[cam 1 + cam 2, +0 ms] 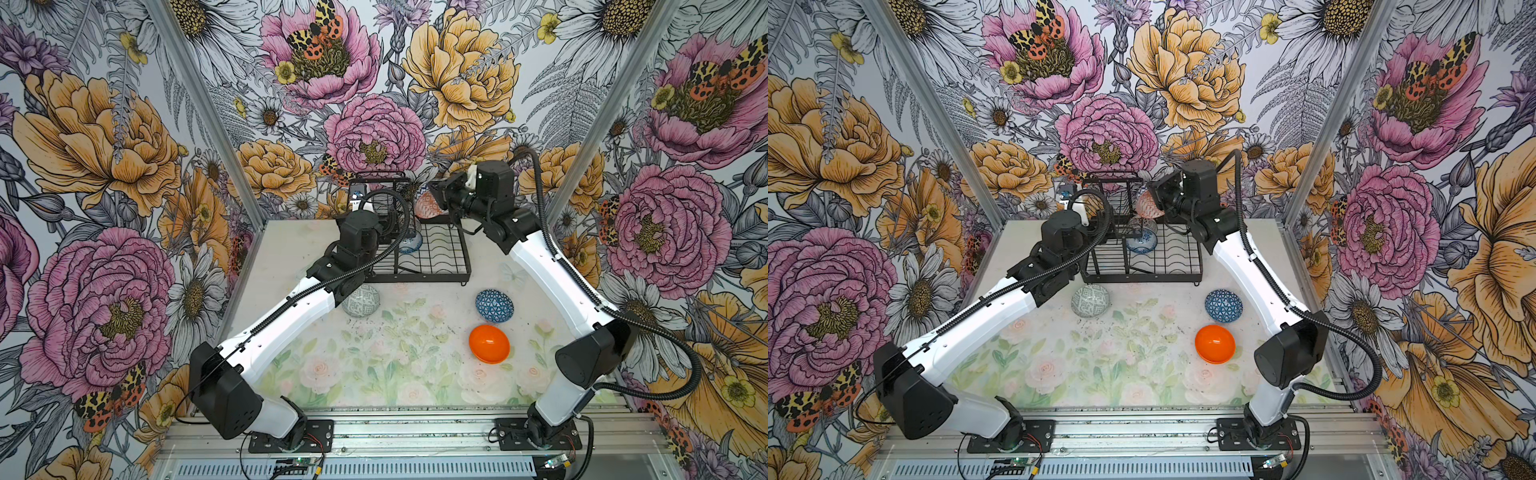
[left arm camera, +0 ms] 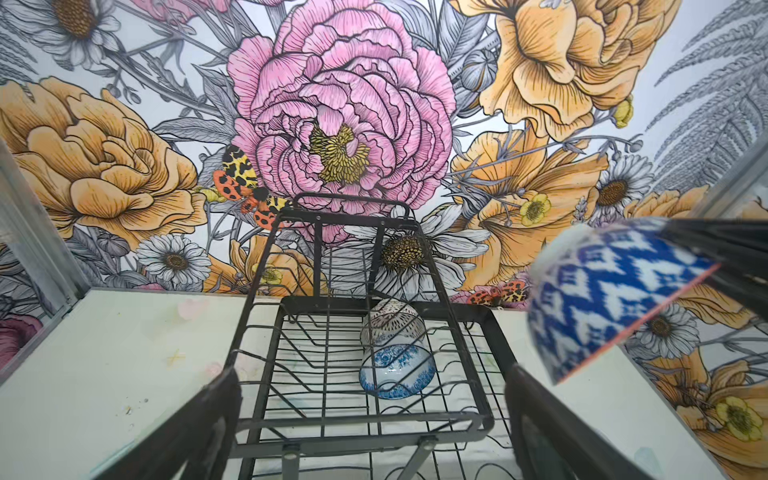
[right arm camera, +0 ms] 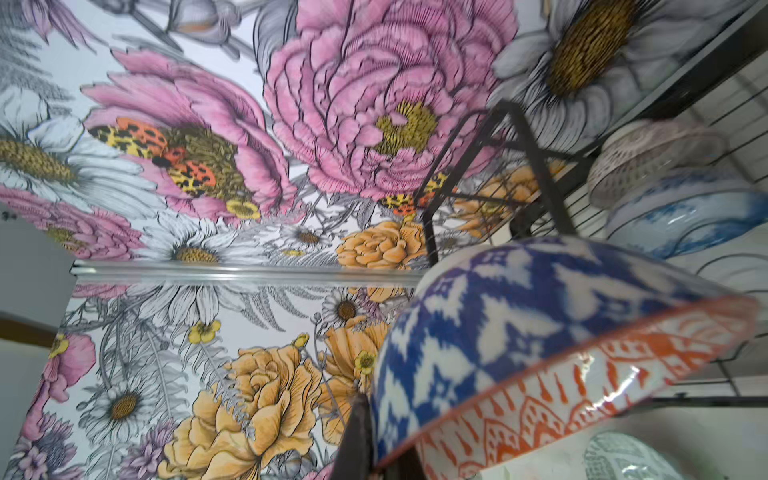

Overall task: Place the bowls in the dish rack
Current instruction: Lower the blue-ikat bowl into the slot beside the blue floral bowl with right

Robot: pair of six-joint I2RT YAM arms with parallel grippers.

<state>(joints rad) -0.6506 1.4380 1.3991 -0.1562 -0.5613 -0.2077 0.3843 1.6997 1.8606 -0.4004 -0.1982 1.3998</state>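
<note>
Overall, count: 2 of 6 bowls racked, 1 in the air, 3 waiting; judged under halfway, approx 4 placements left

Table (image 1: pixel 291 249): 3 bowls loose on middle and right part, in front of rack

Dish rack (image 1: pixel 440 253): at back of table by the wall; lower base holds 2 bowls just beside upper basket, rest of wavy wires bare; upper basket looks empty

Left gripper (image 2: pixel 372 384): jaws spread wide, nothing between them; by rack's left end near upper basket, facing the 2 racked bowls; judged free for next pick

Right gripper (image 1: pixel 438 195): pinched tight on rim of orange-white bowl (image 3: pixel 519 332); bowl tilted in air over rack's rear right, not yet on wires

Dark-and-white bowl (image 2: pixel 392 322): in rack base, on edge, touching blue-speckled bowl

Blue-speckled bowl (image 2: pixel 397 370): in rack base, on edge, in front of the dark-and-white one

Grey-green bowl (image 1: pixel 360 302): on table, just in front of rack's left end, near left arm

Blue-triangle bowl (image 1: pixel 494 306): on table, front right of rack

Plain orange bowl (image 1: pixel 489 344): on table, just beside blue-triangle bowl, toward front edge
</note>
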